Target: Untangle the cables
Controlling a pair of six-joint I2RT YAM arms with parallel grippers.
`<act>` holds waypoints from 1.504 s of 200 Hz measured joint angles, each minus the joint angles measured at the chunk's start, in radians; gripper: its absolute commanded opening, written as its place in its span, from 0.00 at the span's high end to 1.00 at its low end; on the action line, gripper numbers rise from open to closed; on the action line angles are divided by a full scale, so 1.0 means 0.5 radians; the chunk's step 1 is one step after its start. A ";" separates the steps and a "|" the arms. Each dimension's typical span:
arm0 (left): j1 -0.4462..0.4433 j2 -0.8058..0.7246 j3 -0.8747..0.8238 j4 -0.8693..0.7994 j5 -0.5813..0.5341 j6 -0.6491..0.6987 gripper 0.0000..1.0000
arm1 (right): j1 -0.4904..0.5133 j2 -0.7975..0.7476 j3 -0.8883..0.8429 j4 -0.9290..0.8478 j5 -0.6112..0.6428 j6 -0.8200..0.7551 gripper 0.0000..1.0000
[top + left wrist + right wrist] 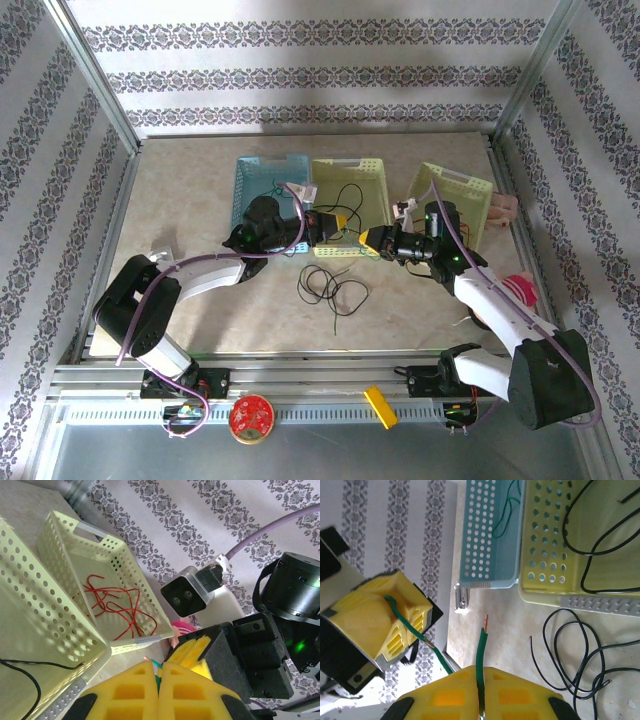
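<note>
Right, blue basket at far left holds one green strand. Left gripper is pressed together, apparently nipping the green cable. Middle basket has a black cable, and more black cables lie loose on the table just near of it. Right gripper, just beside the left, pinches the green cable near its bare copper tip. Red cables sit in the right basket. Wire looks light, thin, springy and slick, so I'd expect slip or recoil. Grip the insulation close to an end, not the copper.
</note>
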 measured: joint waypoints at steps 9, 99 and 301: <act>-0.005 -0.009 -0.019 0.023 -0.016 0.000 1.00 | -0.017 0.000 -0.004 0.010 0.025 0.028 0.97; -0.199 -0.050 0.091 0.180 0.262 0.040 1.00 | -0.027 0.002 -0.032 0.062 0.151 0.167 0.92; 0.517 0.035 -0.098 -0.523 -1.160 0.181 0.24 | 0.018 -0.240 -0.007 -0.642 0.651 -0.384 0.33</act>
